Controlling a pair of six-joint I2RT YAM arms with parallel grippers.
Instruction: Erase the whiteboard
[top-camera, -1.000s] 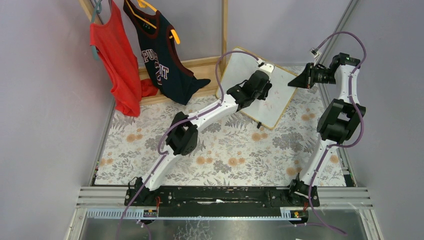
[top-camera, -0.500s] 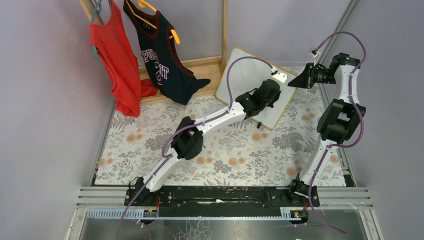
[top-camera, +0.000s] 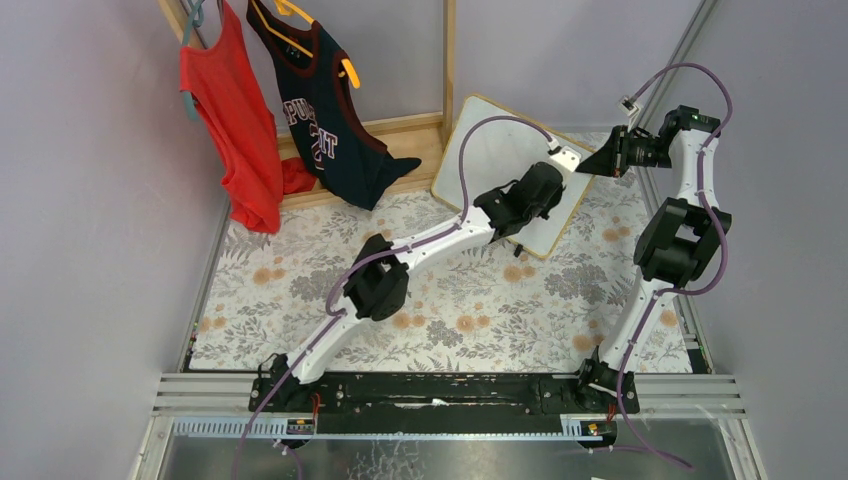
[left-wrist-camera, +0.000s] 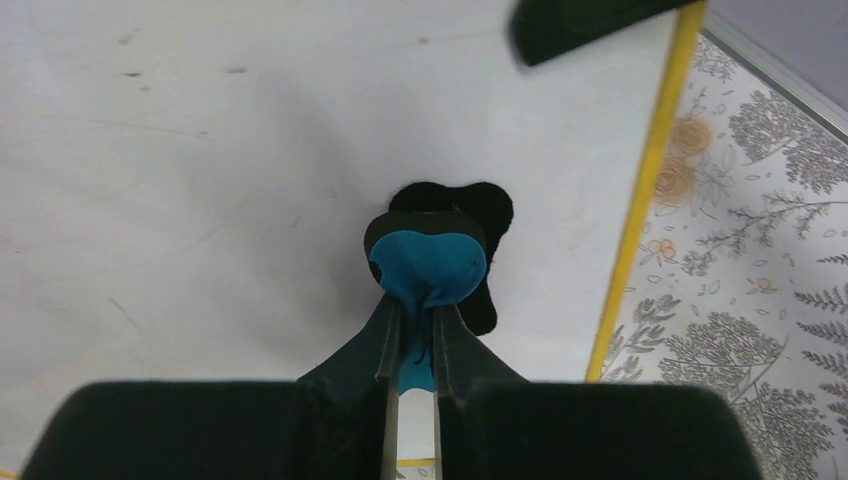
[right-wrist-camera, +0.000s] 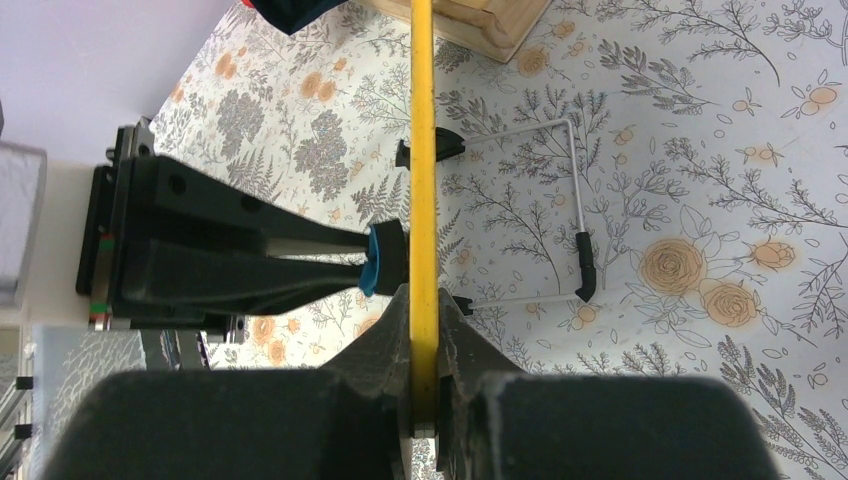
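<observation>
The whiteboard (top-camera: 492, 150) stands tilted at the back of the table, white with a thin light-wood frame. My left gripper (left-wrist-camera: 411, 300) is shut on a small blue eraser (left-wrist-camera: 428, 262) and presses it against the board's face near its right edge. In the right wrist view the eraser (right-wrist-camera: 373, 260) touches the board edge-on. My right gripper (right-wrist-camera: 424, 300) is shut on the board's yellow frame edge (right-wrist-camera: 422, 150). It shows in the top view (top-camera: 600, 160) at the board's right corner. The board face (left-wrist-camera: 200, 180) shows only faint smudges.
A red shirt (top-camera: 228, 120) and a dark jersey (top-camera: 322, 110) hang on a wooden rack (top-camera: 449, 60) at back left. The board's wire stand with black feet (right-wrist-camera: 575, 240) rests on the floral tablecloth (top-camera: 470, 300). Walls close in on both sides.
My left arm has swept the eraser across the board from its middle toward the right edge. The right gripper has stayed on the frame.
</observation>
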